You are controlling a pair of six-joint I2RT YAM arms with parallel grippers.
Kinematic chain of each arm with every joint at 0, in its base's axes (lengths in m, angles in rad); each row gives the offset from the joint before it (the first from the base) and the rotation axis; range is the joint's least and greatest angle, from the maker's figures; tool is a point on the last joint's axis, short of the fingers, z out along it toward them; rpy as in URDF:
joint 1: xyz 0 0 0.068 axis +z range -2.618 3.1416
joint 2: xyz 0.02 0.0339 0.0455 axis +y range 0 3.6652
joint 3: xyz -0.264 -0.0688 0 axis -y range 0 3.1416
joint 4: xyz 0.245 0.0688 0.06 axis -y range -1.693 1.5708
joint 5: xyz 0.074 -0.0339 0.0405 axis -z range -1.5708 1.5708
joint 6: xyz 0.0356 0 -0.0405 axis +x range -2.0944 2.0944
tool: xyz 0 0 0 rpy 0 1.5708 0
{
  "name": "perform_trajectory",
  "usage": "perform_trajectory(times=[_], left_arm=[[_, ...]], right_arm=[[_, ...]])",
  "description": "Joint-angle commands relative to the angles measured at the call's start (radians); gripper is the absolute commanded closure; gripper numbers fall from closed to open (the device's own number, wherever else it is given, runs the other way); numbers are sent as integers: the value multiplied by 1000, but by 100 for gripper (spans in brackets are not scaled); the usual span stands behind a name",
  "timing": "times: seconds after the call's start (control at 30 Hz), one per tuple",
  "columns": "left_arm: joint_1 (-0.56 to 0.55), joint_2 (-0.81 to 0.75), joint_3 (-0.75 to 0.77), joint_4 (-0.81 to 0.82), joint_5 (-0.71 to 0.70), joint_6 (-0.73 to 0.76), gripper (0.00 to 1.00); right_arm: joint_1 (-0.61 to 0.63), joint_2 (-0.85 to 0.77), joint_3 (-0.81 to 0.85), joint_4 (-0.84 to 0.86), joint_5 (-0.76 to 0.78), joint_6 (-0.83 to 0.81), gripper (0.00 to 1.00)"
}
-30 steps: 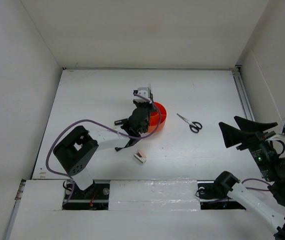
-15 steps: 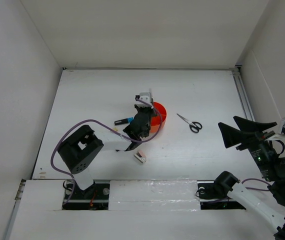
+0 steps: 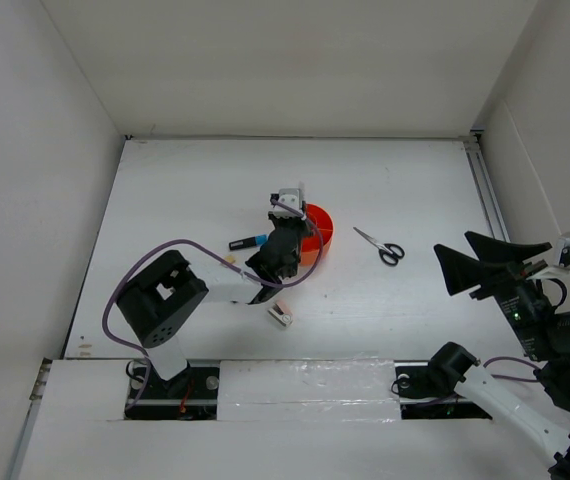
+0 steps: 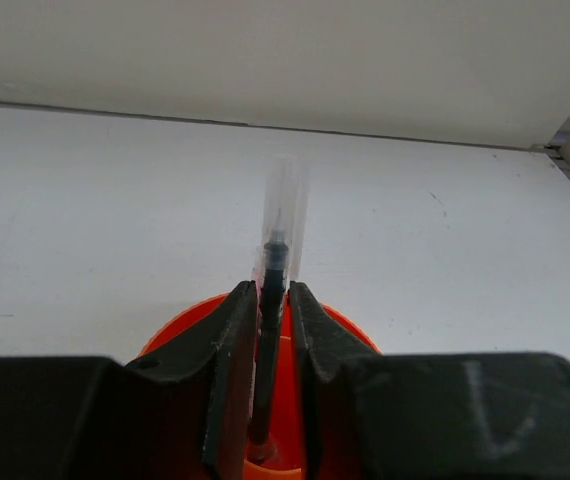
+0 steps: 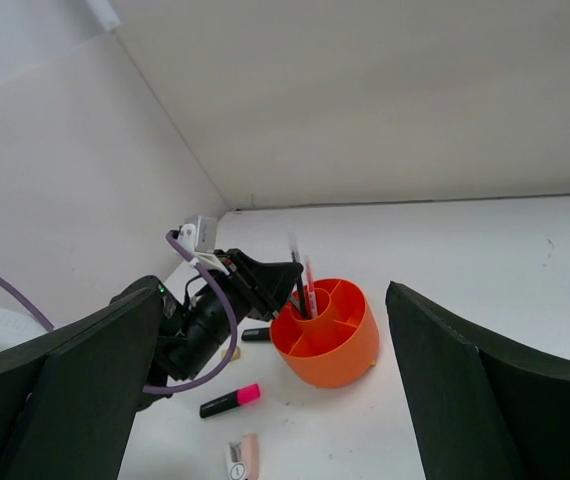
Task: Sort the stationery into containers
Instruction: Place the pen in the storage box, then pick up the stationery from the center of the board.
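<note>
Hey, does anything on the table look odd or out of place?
Nothing spilled or damaged. The orange organiser stands upright. Scissors, a blue-capped marker, a pink-capped marker and a clip piece lie loose around it, unsorted.

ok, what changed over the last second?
The left gripper, now letting go of a thin pen in the orange organiser, eased slightly toward the near edge and uncovered the blue-capped marker. The scissors and the clip stayed put.
</note>
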Motion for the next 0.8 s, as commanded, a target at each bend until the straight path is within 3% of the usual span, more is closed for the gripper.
perform_trajectory(times=[0.0, 0.1, 0.5, 0.6, 0.77], left_arm=[[-3, -12, -10, 39, 15, -5, 84], [-12, -31, -10, 18, 45, -14, 79], [-81, -256, -21, -91, -11, -36, 36], [-104, -374, 26, -282, -176, -104, 1], [-104, -574, 114, -776, -283, -390, 1]], right_arm=[[9, 13, 4, 22, -22, -20, 1], [9, 22, 4, 22, -22, -20, 1], [9, 22, 4, 22, -22, -20, 1], [9, 31, 4, 22, -22, -20, 1], [9, 54, -5, 12, -8, 1, 1]])
